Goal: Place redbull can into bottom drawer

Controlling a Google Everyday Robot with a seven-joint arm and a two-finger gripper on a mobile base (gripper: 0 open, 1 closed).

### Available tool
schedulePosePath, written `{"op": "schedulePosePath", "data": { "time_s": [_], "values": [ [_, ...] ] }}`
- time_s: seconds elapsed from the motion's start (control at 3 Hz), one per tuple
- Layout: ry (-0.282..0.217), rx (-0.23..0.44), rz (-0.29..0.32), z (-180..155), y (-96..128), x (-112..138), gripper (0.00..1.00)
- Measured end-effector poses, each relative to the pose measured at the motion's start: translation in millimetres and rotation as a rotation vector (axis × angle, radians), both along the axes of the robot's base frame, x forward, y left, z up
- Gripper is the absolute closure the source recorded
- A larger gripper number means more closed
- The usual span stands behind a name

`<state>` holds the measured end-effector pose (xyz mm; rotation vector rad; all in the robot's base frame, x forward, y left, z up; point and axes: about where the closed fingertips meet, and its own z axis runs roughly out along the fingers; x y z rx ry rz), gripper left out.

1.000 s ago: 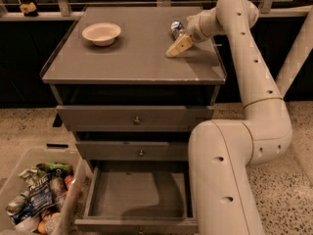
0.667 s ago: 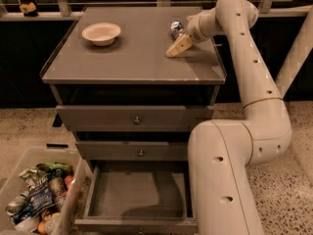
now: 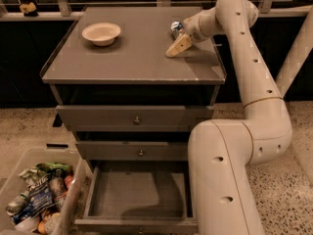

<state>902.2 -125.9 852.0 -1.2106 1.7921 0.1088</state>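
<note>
The redbull can (image 3: pixel 175 27), silver and blue, stands on the grey cabinet top (image 3: pixel 132 58) near its back right. My gripper (image 3: pixel 178 44) is right against the can, reaching in from the right and angled down onto the tabletop; the can shows just behind it. Whether the gripper holds the can is unclear. The bottom drawer (image 3: pixel 139 196) is pulled out at the foot of the cabinet, its plain grey floor bare.
A cream bowl (image 3: pixel 101 33) sits at the back left of the cabinet top. Two shut drawer fronts (image 3: pixel 137 117) lie above the pulled-out one. A clear bin (image 3: pixel 34 199) of snack packets stands on the floor at left. My arm's lower link (image 3: pixel 220 180) covers the drawer's right side.
</note>
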Motion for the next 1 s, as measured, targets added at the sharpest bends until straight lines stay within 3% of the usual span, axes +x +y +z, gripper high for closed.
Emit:
{"op": "schedulePosePath", "data": {
  "time_s": [1.0],
  "values": [
    [0.0, 0.0, 0.0, -0.1, 0.1, 0.0, 0.87]
  ]
}}
